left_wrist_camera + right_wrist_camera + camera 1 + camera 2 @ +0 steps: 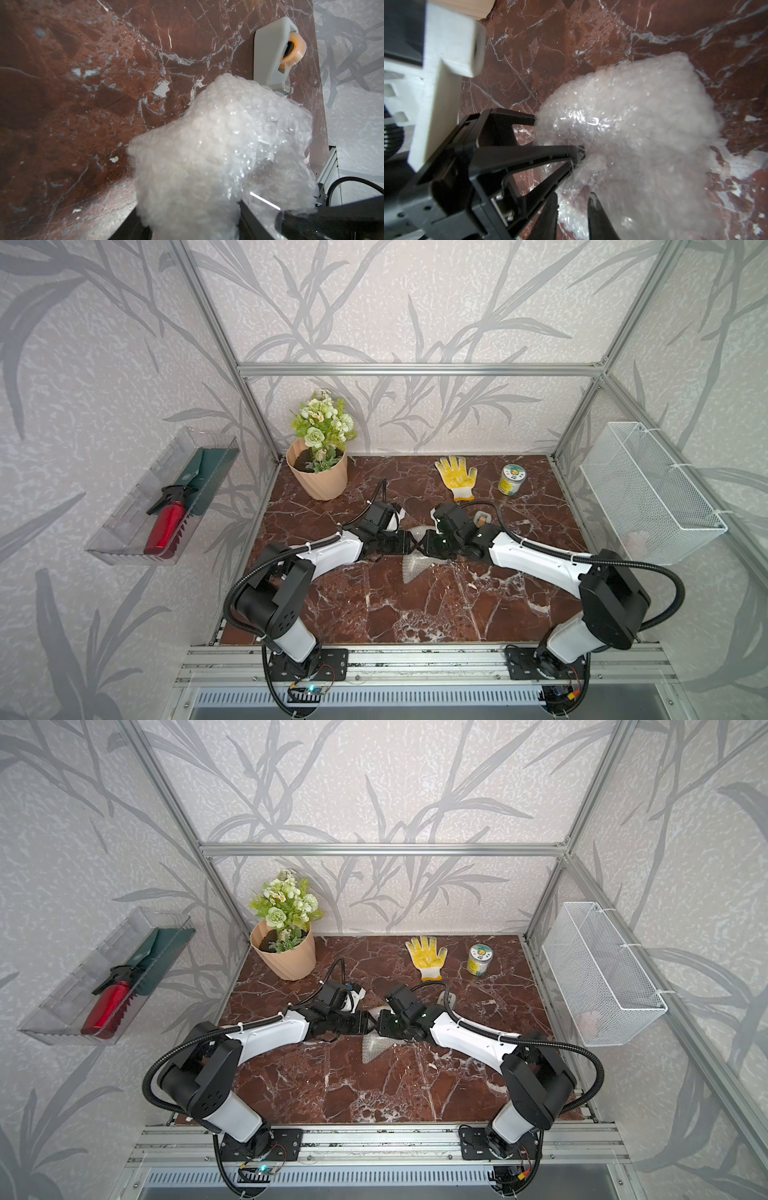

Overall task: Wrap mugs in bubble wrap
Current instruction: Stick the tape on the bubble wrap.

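In both top views the two arms meet tip to tip at the centre of the brown marble table [374, 605]. The bubble wrap [412, 569] is bunched into a bundle between them, and one loose corner trails toward the lower edge of the frame. The left end effector [409, 542] is clamped on the bundle. The right end effector [571, 207] has a fold of wrap between its fingers. I cannot tell whether they pinch it. The mug cannot be made out under the wrap. A grey tape dispenser [270, 58] stands near the bundle.
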`<state>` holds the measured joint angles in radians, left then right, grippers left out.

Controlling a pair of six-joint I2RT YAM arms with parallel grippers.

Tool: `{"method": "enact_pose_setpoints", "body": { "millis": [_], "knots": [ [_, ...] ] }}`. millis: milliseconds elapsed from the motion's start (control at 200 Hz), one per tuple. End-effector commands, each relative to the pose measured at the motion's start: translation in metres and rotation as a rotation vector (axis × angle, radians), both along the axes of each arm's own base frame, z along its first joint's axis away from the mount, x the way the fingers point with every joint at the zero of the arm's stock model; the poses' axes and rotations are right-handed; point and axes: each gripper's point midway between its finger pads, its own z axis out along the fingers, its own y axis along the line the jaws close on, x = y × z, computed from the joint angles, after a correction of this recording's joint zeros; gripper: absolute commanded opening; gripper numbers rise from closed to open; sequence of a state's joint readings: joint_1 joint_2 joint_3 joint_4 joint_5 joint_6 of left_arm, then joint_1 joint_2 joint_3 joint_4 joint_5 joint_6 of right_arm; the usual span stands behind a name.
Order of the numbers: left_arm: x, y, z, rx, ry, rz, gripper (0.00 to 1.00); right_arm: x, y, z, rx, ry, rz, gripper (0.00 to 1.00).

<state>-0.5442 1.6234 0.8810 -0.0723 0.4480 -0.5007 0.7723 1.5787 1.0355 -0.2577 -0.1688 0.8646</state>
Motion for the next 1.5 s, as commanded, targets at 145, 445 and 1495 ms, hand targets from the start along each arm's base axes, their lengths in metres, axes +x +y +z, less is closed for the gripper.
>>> {"method": "enact_pose_setpoints", "body": {
  "millis": [145, 445, 1495],
  "knots": [
    [-0.005, -0.001, -0.003, -0.006, 0.01, -0.011, 0.57, -0.006, -0.003, -0.01, -0.082, 0.01, 0.056, 0.13],
    [-0.005, 0.0, -0.002, -0.006, 0.008, -0.01, 0.56, -0.02, -0.001, -0.013, -0.175, -0.024, 0.182, 0.06],
    [-0.006, 0.001, -0.001, -0.009, 0.006, -0.008, 0.56, 0.02, 0.021, 0.02, -0.198, -0.29, 0.23, 0.0]
  ]
}}
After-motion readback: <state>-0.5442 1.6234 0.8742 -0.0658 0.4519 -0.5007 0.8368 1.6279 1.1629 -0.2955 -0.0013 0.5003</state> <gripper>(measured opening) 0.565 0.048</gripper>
